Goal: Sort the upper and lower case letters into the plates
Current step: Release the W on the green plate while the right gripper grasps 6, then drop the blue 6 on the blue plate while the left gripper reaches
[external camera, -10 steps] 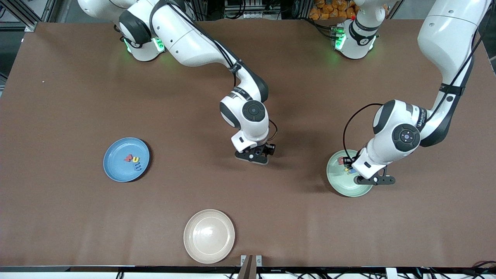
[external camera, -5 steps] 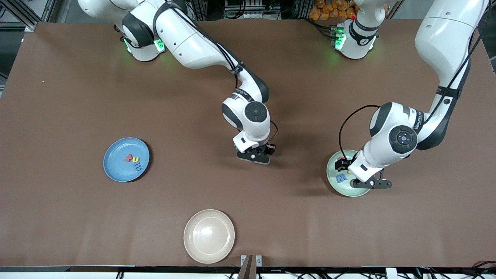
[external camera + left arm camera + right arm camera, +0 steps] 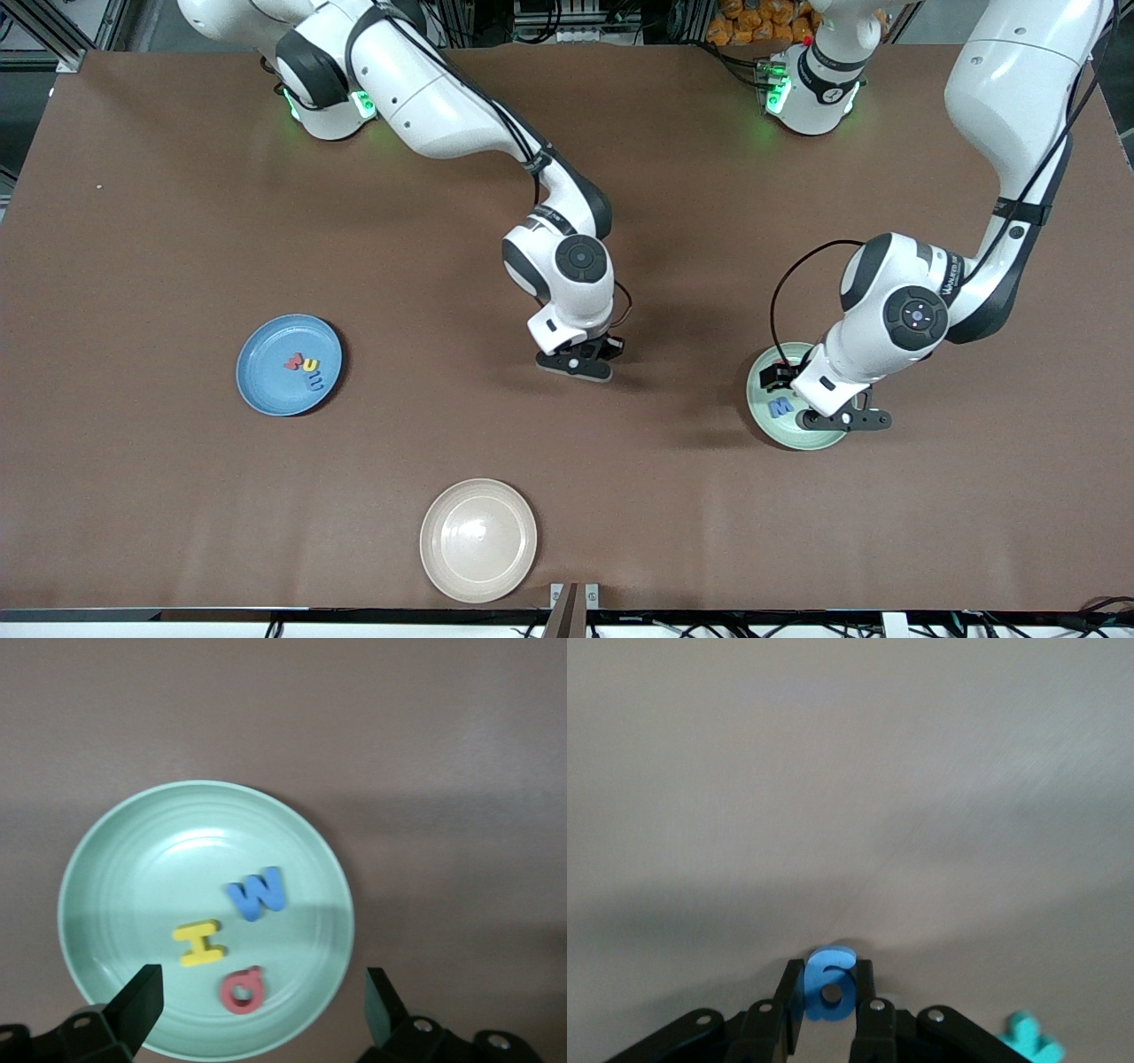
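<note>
My left gripper (image 3: 260, 1010) is open and empty above the mint green plate (image 3: 133, 868). In the plate lie a blue M (image 3: 257, 893), a yellow H (image 3: 199, 942) and a red Q (image 3: 241, 989). My right gripper (image 3: 830, 1005) is shut on a blue g (image 3: 830, 990), low over the bare middle of the table. A teal letter (image 3: 1032, 1041) lies on the table beside it. The sky blue plate (image 3: 261, 390), toward the right arm's end, holds a red letter (image 3: 291, 361), a yellow u (image 3: 310, 363) and a blue m (image 3: 315, 382).
A cream-beige plate (image 3: 478, 540) sits empty near the table's front edge, nearer to the front camera than my right gripper (image 3: 580, 361). The mint plate (image 3: 771, 427) lies under my left gripper (image 3: 833, 416).
My left hand has shifted a little over the mint plate toward the right arm's end, uncovering the blue M. My right gripper has barely moved.
</note>
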`<state>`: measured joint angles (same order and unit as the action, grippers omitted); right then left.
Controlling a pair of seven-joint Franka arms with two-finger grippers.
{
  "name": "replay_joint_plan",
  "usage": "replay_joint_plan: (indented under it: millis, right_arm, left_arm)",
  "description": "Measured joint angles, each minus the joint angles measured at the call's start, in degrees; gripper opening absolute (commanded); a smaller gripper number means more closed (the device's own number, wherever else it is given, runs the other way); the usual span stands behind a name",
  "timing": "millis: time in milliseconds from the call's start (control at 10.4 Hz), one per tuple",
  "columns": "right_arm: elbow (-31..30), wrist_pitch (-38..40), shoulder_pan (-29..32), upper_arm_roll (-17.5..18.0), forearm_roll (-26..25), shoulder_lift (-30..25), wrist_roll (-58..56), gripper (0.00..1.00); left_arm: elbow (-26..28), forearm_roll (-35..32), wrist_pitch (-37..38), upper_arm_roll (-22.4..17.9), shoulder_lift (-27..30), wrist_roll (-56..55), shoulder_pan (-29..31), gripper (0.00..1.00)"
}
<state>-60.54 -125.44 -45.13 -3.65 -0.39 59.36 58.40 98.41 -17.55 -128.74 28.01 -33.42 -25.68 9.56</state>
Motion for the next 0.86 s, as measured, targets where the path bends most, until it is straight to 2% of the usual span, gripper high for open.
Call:
replay_joint_plan:
  millis: [192, 288, 480, 576, 672, 864]
  right_arm:
    - [-3.56, 4.53, 5.89, 0.51, 0.87, -7.28, -7.46, 0.00]
    - [-9.01, 5.88, 9.76, 0.74, 2.12, -13.13, -13.47, 0.00]
    - [-24.08, 7.46, 17.69, 0.93, 2.92, -24.99, -27.75, 0.00]
    - [-31.29, 7.68, 21.35, 0.75, 2.80, -29.25, -34.55, 0.00]
    - [-37.13, 7.50, 24.61, 0.01, 2.45, -32.03, -40.18, 0.00]
    - [-43.84, 6.17, 28.72, -2.63, 0.08, -33.64, -47.89, 0.00]
  left_arm:
    - [-0.64, 0.00, 0.00, 0.31, 0.01, -3.64, -3.06, 1.00]
    - [-0.85, 0.00, -0.77, 0.38, 0.00, -4.06, -4.80, 1.00]
    - [-0.86, 0.00, -5.82, 0.52, -0.05, -4.44, -8.64, 1.00]
    - [-0.82, 0.00, -8.29, 0.57, -0.15, -4.56, -11.21, 1.00]
    - [-0.88, -0.31, -11.16, 0.52, -0.43, -4.58, -14.33, 1.00]
    - [-1.61, -4.81, -14.87, 0.40, -1.45, -4.78, -19.91, 1.00]
